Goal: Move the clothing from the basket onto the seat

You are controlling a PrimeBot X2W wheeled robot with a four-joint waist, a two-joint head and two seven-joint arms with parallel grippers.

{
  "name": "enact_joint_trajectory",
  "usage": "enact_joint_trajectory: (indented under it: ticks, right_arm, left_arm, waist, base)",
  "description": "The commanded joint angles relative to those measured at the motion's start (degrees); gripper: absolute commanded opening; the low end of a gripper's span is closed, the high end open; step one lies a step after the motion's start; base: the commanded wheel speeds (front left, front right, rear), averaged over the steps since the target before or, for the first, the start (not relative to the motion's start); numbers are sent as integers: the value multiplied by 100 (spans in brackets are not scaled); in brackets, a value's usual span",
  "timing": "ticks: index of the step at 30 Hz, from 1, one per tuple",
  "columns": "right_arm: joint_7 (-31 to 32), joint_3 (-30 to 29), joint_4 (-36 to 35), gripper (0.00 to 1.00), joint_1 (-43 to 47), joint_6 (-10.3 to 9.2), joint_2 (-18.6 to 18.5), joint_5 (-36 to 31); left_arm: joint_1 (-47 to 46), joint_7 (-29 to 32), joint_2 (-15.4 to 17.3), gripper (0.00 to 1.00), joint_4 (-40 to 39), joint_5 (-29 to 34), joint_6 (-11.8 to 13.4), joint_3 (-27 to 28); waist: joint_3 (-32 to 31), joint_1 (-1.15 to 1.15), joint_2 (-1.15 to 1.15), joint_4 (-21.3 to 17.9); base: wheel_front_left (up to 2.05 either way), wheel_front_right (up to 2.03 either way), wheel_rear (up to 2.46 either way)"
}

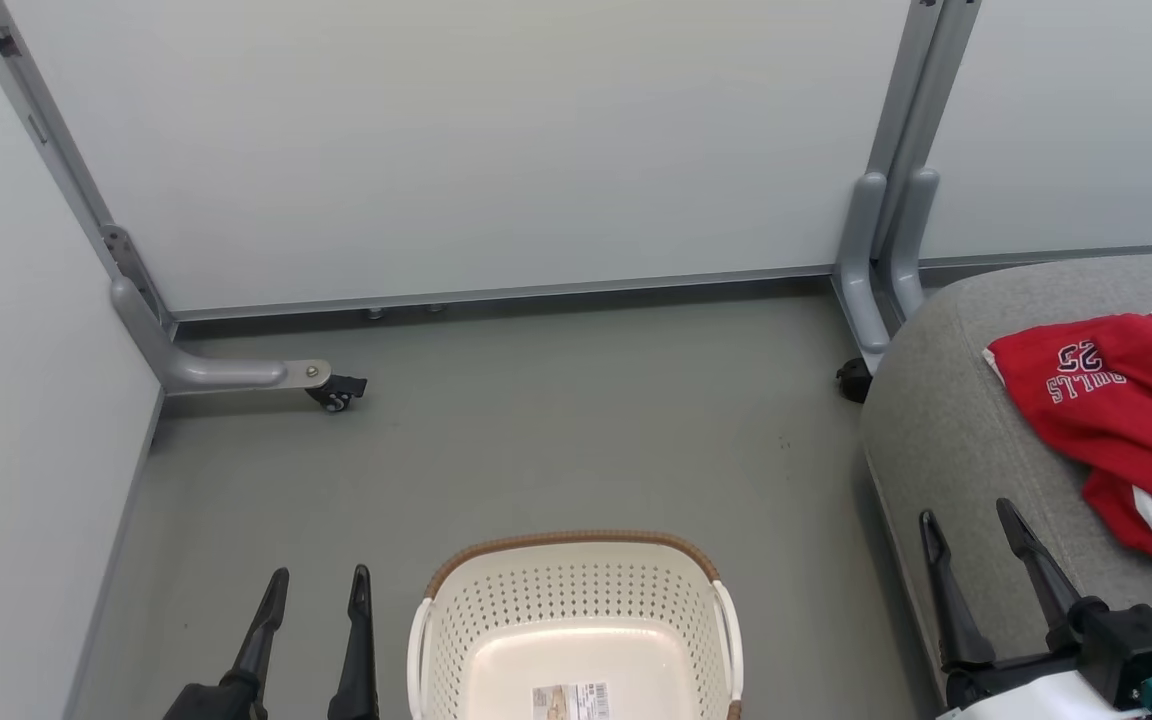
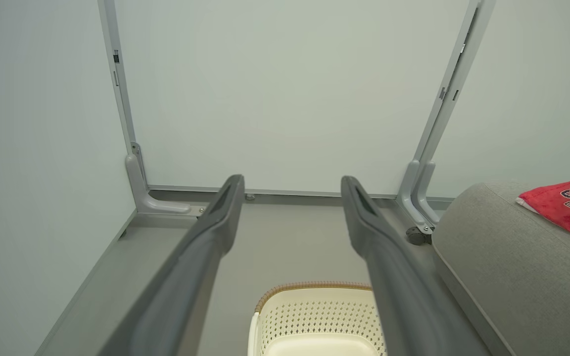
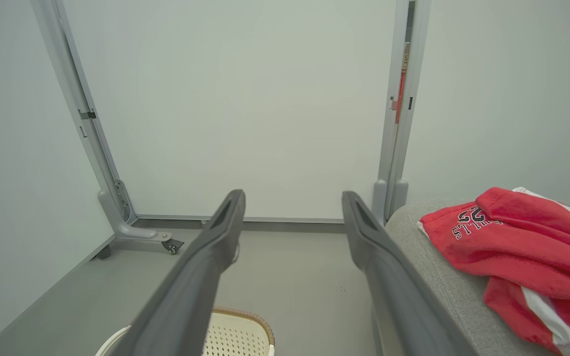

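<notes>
The clothing (image 1: pixel 1116 420) lies on the seat (image 1: pixel 946 450), just right of the right end effector (image 1: pixel 966 515), which is spread wide and empty. The left end effector (image 1: pixel 321 575), equally spread, sits just left of the basket (image 1: pixel 576 600).

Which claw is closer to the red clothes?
The right gripper, at the edge of the seat holding the clothing; the left gripper hangs left of the basket.

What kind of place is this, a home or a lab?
Probably a staged test booth, not a home: pale partition panels on wheeled grey feet enclose a grey floor, with a sofa seat and a laundry basket.
</notes>
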Motion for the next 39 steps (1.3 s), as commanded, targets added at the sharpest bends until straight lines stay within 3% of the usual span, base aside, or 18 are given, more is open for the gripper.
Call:
enact_joint_trajectory:
  ticks: [1, 16, 17, 22, 39]
  right_arm:
    - [-11, 22, 20, 100, 65, -6, -22, 22]
    - [-11, 39, 24, 100, 130, -6, -22, 75]
    - [1, 49, 25, 0, 49, 0, -1, 39]
    - [14, 75, 255, 0, 109, 1, 40, 116]
    - [388, 60, 539, 0, -257, 0, -71, 2061]
  left_arm:
    - [75, 6, 1, 100, 14, 80, -20, -3]
    - [43, 7, 1, 100, 131, -48, -24, -16]
    - [31, 0, -2, 0, 132, -71, -17, -38]
    - [35, 14, -5, 0, 363, -157, -19, -64]
    - [-344, 424, 62, 0, 505, -1955, -90, 162]
  waist:
    - [-64, 0, 0, -116]
    - [-122, 0, 0, -218]
    - [-123, 0, 0, -219]
    - [-119, 0, 0, -219]
    - [-43, 0, 0, -226]
  base:
    - [0, 0, 0]
    - [0, 0, 0]
    - [0, 0, 0]
    - [0, 0, 0]
    - [0, 0, 0]
